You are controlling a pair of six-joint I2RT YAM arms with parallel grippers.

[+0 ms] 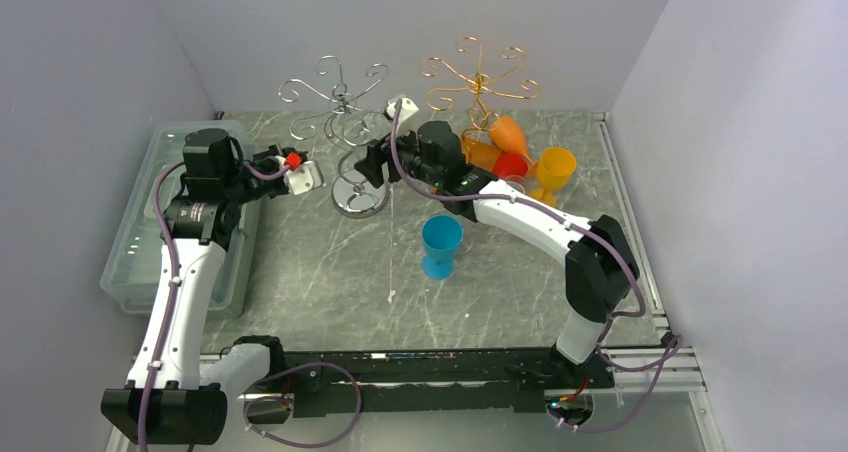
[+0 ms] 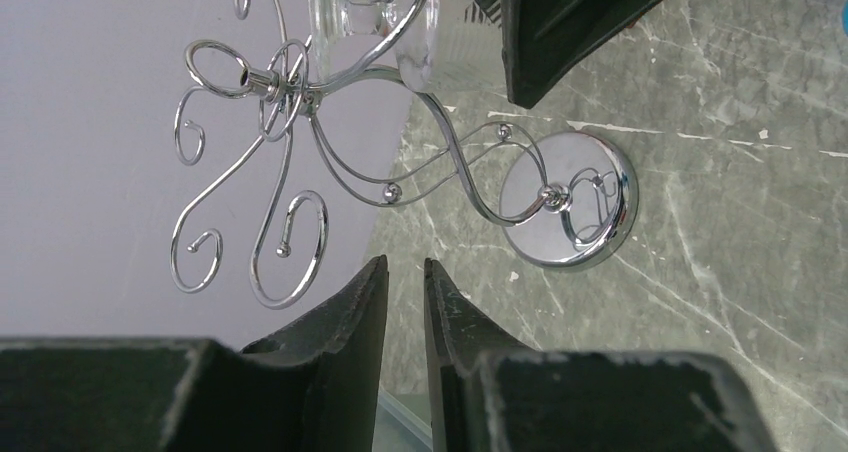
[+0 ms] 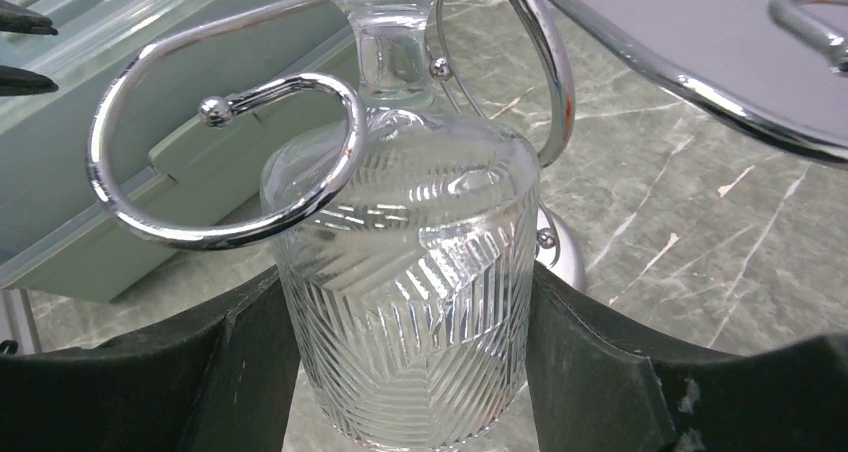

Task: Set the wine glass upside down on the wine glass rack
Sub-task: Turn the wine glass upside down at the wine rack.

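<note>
Wide first: the marble table (image 1: 330, 272), with a plastic bin (image 1: 125, 262) along its left edge, out of the working lane. Toward the far edge, left of centre, stands the silver rack (image 1: 358, 198), its heavy round base keeping those curly arms steady. The right gripper (image 3: 408, 352) is reaching right in there, fingers clamped on either side of the bowl of the wine glass (image 3: 405, 232). The glass is upside down, and it looks held low on the bowl so the stem (image 3: 395, 57) is free to pass into the hook loop (image 3: 200, 235). The stem isn't inside that curl yet; I'd say release comes once the foot rests on the wire. The left gripper (image 2: 404, 267) waits nearer the left edge, jaws almost together and holding nothing, pointed at the rack.
</note>
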